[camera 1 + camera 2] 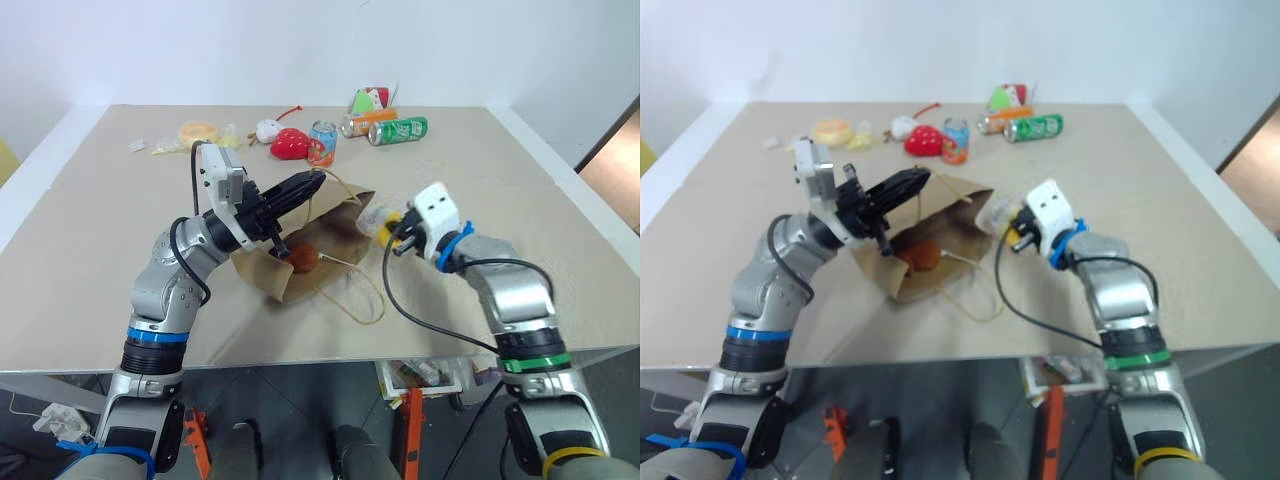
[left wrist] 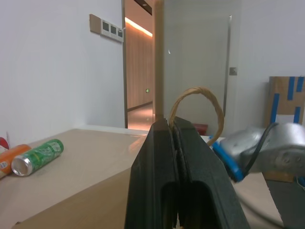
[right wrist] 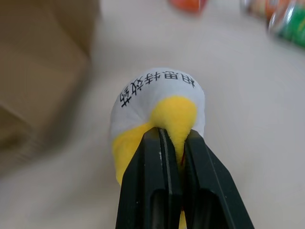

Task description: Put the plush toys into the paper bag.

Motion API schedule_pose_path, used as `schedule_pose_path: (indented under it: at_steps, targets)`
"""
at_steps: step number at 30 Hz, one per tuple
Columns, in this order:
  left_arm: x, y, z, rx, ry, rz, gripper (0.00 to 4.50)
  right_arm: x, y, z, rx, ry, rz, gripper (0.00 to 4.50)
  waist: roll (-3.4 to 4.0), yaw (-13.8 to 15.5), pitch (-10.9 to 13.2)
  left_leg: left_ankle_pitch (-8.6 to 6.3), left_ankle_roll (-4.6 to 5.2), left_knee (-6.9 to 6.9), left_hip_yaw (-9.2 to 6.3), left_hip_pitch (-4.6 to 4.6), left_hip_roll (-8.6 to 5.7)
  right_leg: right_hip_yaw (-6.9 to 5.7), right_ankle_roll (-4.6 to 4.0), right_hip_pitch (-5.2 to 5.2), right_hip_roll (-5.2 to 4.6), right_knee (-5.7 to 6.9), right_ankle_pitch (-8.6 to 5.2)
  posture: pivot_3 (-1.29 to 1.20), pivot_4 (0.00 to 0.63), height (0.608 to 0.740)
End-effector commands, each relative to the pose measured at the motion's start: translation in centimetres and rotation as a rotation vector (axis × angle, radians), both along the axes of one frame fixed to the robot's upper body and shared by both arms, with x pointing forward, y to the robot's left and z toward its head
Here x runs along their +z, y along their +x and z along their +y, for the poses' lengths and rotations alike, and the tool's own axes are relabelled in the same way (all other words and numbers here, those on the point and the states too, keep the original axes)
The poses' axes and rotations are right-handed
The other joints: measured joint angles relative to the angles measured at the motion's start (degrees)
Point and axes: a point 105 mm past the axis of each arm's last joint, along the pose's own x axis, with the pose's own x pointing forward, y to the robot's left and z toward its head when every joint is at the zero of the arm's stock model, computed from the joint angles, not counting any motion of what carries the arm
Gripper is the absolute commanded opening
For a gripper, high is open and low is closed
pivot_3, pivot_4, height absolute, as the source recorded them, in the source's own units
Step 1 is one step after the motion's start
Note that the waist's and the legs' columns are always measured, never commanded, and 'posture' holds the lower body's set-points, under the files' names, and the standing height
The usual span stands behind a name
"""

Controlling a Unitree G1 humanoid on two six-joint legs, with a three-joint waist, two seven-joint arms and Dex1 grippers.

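The brown paper bag lies on the table with its mouth held up and open. My left gripper is shut on one of the bag's loop handles, which curves up behind the fingers. A brown plush toy sits inside the bag's mouth. Just right of the bag, my right gripper is shut on the yellow-and-white chick, which hangs above the table. The second handle trails on the table in front of the bag.
Along the far side of the table lie a green can, an orange can, an upright blue-and-red can, a red strawberry-shaped toy, a small white toy and a yellow item. The table's front edge is near.
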Motion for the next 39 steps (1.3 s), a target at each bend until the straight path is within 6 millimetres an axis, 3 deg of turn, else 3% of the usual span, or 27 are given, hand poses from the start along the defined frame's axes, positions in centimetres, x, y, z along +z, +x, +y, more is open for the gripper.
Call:
schedule_pose_path:
  at_steps: [1, 4, 8, 14, 17, 21, 26, 30, 34, 39]
  targets:
    - [0.9, -0.5, 0.5, 0.0, -0.012, -0.038, 0.0, 4.1, -4.0, -0.4, 0.177, -0.058, -0.095, 0.01, 0.01, 0.23, 0.01, 0.0, -0.01, -0.02, -0.04, 0.01, -0.03, 0.0, 0.02, 0.02, 0.0, 0.0, -0.05, 0.0, 0.15, 0.74]
    - [1.0, -0.3, 0.7, 0.001, -0.02, -0.022, 0.0, 4.5, -6.3, -1.0, 0.258, -0.15, -0.056, 0.01, 0.01, 0.09, 0.01, -0.05, -0.03, -0.04, -0.09, -0.01, -0.08, -0.01, 0.02, 0.04, -0.05, 0.0, -0.17, 0.0, 0.15, 0.74]
    - [1.4, 0.1, 1.0, 0.006, -0.038, -0.004, 0.0, 4.9, -6.5, -0.9, 0.267, -0.235, -0.062, 0.01, 0.02, -0.43, 0.02, -0.06, -0.04, -0.03, -0.01, 0.08, -0.04, -0.01, -0.37, 0.02, -0.08, 0.0, -0.23, 0.0, 0.15, 0.74]
    - [1.4, 0.0, 0.8, 0.0, -0.037, -0.004, 0.0, 5.7, -6.5, 4.0, 0.393, -0.216, -0.129, 0.01, 0.04, -0.62, 0.03, -0.04, -0.03, 0.02, -0.05, 0.18, -0.04, -0.01, -0.5, -0.01, -0.04, 0.0, 0.02, 0.0, 0.15, 0.74]
    - [1.5, 0.0, 0.8, 0.0, -0.036, -0.006, 0.0, 4.8, -7.1, 6.4, 0.481, -0.228, -0.11, 0.01, 0.04, -0.36, 0.03, -0.03, -0.03, 0.04, -0.05, 0.15, -0.04, -0.02, -0.47, 0.0, -0.05, 0.0, 0.0, 0.0, 0.15, 0.74]
    - [1.6, -0.1, 0.8, 0.008, -0.04, -0.011, 0.0, 2.9, -7.6, 7.8, 0.542, -0.272, -0.059, 0.01, 0.04, -0.03, 0.03, -0.04, -0.03, 0.03, -0.05, 0.07, -0.05, -0.02, -0.39, -0.02, -0.07, 0.0, -0.15, 0.0, 0.15, 0.74]
    - [1.6, -0.2, 0.9, 0.014, -0.043, -0.012, 0.0, 2.3, -5.8, 8.1, 0.484, -0.295, -0.081, 0.01, 0.04, 0.0, 0.04, -0.05, -0.04, 0.01, -0.09, 0.01, -0.1, -0.02, -0.34, -0.02, -0.08, 0.0, -0.23, 0.0, 0.15, 0.74]
    - [1.8, -0.2, 0.8, 0.016, -0.044, -0.015, 0.0, 2.8, -2.9, 7.6, 0.372, -0.344, -0.132, 0.01, 0.05, -0.19, 0.04, -0.04, -0.04, 0.02, -0.07, 0.05, -0.06, -0.02, -0.41, -0.05, -0.05, 0.0, -0.12, 0.0, 0.15, 0.74]
    - [1.9, -0.2, 0.7, 0.017, -0.048, -0.017, 0.0, 4.0, -2.8, 8.0, 0.395, -0.313, -0.148, 0.01, 0.04, -0.14, 0.04, -0.03, -0.02, 0.03, -0.05, 0.05, -0.06, -0.03, -0.43, -0.07, -0.06, 0.0, -0.07, 0.0, 0.15, 0.74]
    - [1.7, -0.2, 0.7, 0.017, -0.047, -0.014, 0.0, 2.8, -2.1, 9.8, 0.405, -0.324, -0.135, 0.01, 0.05, -0.16, 0.04, -0.03, -0.03, -0.02, -0.05, 0.04, -0.05, -0.03, -0.16, -0.07, -0.04, 0.0, 0.0, 0.0, 0.15, 0.74]
